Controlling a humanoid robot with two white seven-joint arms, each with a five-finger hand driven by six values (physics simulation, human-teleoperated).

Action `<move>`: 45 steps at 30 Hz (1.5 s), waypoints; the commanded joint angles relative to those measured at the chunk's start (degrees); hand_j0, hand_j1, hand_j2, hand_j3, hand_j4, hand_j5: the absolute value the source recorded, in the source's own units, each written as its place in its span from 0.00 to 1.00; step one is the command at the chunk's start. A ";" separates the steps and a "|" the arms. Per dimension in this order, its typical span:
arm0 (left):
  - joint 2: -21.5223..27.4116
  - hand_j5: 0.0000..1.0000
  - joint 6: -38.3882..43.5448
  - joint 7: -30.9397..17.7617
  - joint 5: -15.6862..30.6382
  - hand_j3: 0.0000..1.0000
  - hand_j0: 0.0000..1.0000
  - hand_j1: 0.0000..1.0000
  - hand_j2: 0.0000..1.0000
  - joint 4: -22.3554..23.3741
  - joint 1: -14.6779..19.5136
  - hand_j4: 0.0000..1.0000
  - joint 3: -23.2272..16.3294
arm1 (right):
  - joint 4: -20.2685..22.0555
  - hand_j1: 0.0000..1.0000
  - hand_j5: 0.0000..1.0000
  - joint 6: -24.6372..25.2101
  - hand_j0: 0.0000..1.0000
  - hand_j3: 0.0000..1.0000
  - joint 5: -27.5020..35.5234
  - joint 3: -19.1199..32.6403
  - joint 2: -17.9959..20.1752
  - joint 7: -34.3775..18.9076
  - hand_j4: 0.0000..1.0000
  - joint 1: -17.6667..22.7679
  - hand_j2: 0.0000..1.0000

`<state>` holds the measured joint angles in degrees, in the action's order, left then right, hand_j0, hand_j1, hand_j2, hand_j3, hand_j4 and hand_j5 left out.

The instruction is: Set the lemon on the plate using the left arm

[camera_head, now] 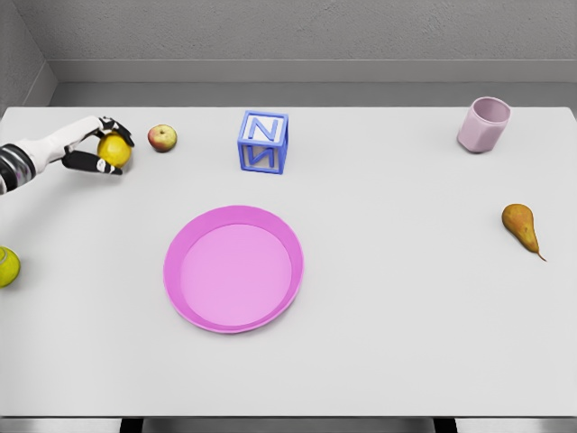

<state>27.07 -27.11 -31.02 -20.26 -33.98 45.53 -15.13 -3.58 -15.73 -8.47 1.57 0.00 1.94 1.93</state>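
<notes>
My left hand [101, 146] has its fingers curled round the lemon [114, 150] at the table's [406, 316] far left, thumb below and fingers above, a hold suited to lifting. An apple [162, 138] lies just beside. The pink plate [180, 298], well apart, holds nothing. The cup [484, 124]: contents not visible. Transfer not yet done.
</notes>
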 commanded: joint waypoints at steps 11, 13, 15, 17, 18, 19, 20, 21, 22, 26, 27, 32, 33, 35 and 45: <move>2.63 0.46 -0.13 0.00 6.11 0.46 0.46 0.46 0.46 -7.33 -3.69 0.46 0.54 | 0.06 1.00 1.00 0.00 1.00 1.00 0.04 0.01 0.00 -0.01 1.00 0.00 1.00; 2.72 0.46 -0.13 0.00 6.38 0.46 0.46 0.46 0.46 -8.74 -4.22 0.46 0.62 | -0.03 1.00 1.00 0.00 1.00 1.00 0.04 0.01 0.00 -0.01 1.00 0.00 1.00; 2.72 0.46 -0.13 0.00 6.38 0.46 0.46 0.46 0.46 -9.26 -4.75 0.46 0.71 | -0.03 1.00 1.00 0.00 1.00 1.00 0.04 0.01 0.00 -0.01 1.00 0.00 1.00; 2.72 0.46 -0.22 0.00 6.38 0.46 0.46 0.46 0.46 -10.32 -5.62 0.46 1.94 | 0.06 1.00 1.00 0.00 1.00 1.00 0.04 0.01 0.00 -0.01 1.00 0.00 1.00; 2.72 0.46 -0.13 0.00 6.38 0.46 0.46 0.46 0.46 -11.19 -6.33 0.46 2.47 | -0.03 1.00 1.00 0.00 1.00 1.00 -0.05 0.01 0.00 -0.01 1.00 0.00 1.00; 2.72 0.46 -0.13 0.00 6.38 0.46 0.46 0.46 0.46 -11.81 -6.85 0.46 2.82 | 0.06 1.00 1.00 0.00 1.00 1.00 -0.05 0.01 0.00 -0.01 1.00 0.00 1.00; 2.72 0.46 -0.22 0.00 6.38 0.46 0.46 0.46 0.46 -11.99 -7.03 0.46 3.17 | 0.06 1.00 1.00 0.00 1.00 1.00 -0.05 0.01 0.00 -0.01 1.00 0.00 1.00; 2.72 0.46 -0.57 0.00 6.38 0.46 0.46 0.46 0.46 -12.60 -7.21 0.46 3.35 | 0.06 1.00 1.00 0.00 1.00 1.00 -0.05 0.01 0.00 -0.01 1.00 0.00 1.00; 2.72 0.45 -1.10 0.00 6.47 0.45 0.45 0.45 0.45 -12.78 -7.64 0.45 3.44 | -0.03 1.00 1.00 0.00 1.00 1.00 0.04 0.01 0.00 -0.01 1.00 0.00 1.00; 2.81 0.45 -1.45 -0.09 8.13 0.45 0.45 0.45 0.45 -14.80 -8.96 0.45 4.32 | 0.06 1.00 1.00 0.00 1.00 1.00 0.04 0.01 0.00 -0.01 1.00 0.00 1.00; 2.81 0.45 -1.54 -0.18 8.75 0.45 0.45 0.45 0.45 -14.98 -9.40 0.45 4.32 | -0.03 1.00 1.00 0.00 1.00 1.00 -0.05 0.01 0.00 -0.01 1.00 0.00 1.00; 2.90 0.45 -3.56 -0.35 11.04 0.45 0.45 0.45 0.45 -16.65 -10.55 0.45 4.32 | -0.03 1.00 1.00 0.00 1.00 1.00 -0.05 0.01 0.00 -0.01 1.00 0.00 1.00; 2.90 0.45 -4.00 -0.35 11.04 0.45 0.45 0.45 0.45 -17.35 -10.90 0.45 4.40 | 0.06 1.00 1.00 0.00 1.00 1.00 -0.05 0.01 0.00 -0.01 1.00 0.00 1.00; 2.90 0.45 -4.00 -0.35 11.56 0.45 0.45 0.45 0.45 -19.72 -12.21 0.45 4.49 | -0.03 1.00 1.00 0.00 1.00 1.00 0.04 0.01 0.00 -0.01 1.00 0.00 1.00; 4.92 0.43 -4.00 -0.35 14.46 0.43 0.43 0.43 0.43 -27.10 -16.26 0.43 4.67 | 0.06 1.00 1.00 0.00 1.00 1.00 -0.05 0.01 0.00 -0.01 1.00 0.00 1.00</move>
<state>31.82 -31.23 -31.41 -6.55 -60.02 28.83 -10.60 -3.58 -15.73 -8.52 1.57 0.00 1.94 1.93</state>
